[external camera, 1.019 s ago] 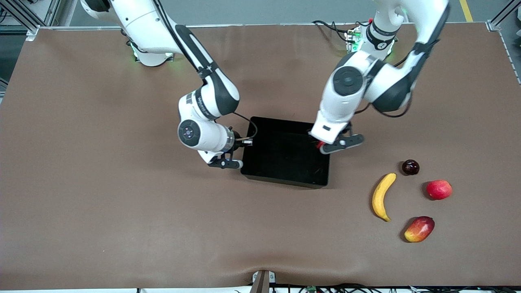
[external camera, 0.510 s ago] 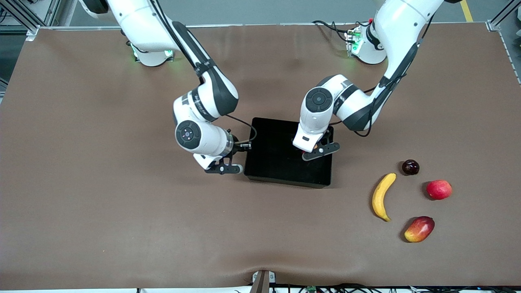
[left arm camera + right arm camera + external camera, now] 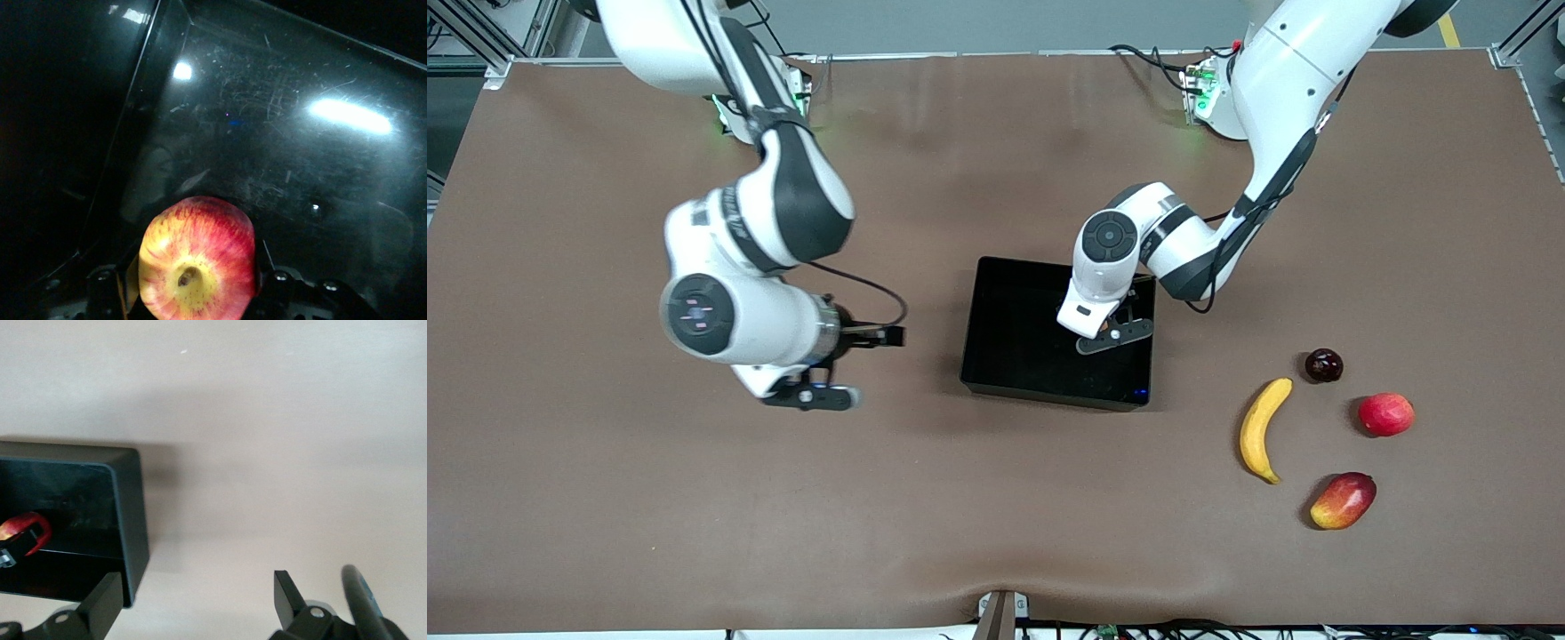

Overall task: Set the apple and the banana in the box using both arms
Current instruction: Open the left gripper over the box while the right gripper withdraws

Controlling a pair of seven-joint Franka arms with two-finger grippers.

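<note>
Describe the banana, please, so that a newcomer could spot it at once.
Start at the black box mid-table and look toward the left arm's end, where four fruits lie. The banana is the one nearest the box: long, curved and yellow, while the others are short and red.

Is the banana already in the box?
No, the banana lies on the table, outside the box, toward the left arm's end.

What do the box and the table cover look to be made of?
The box looks like glossy black plastic: its floor mirrors the lamps and shows fine scratches. The table cover looks like a matte brown mat, soft perhaps, as it ripples along the near edge.
</note>
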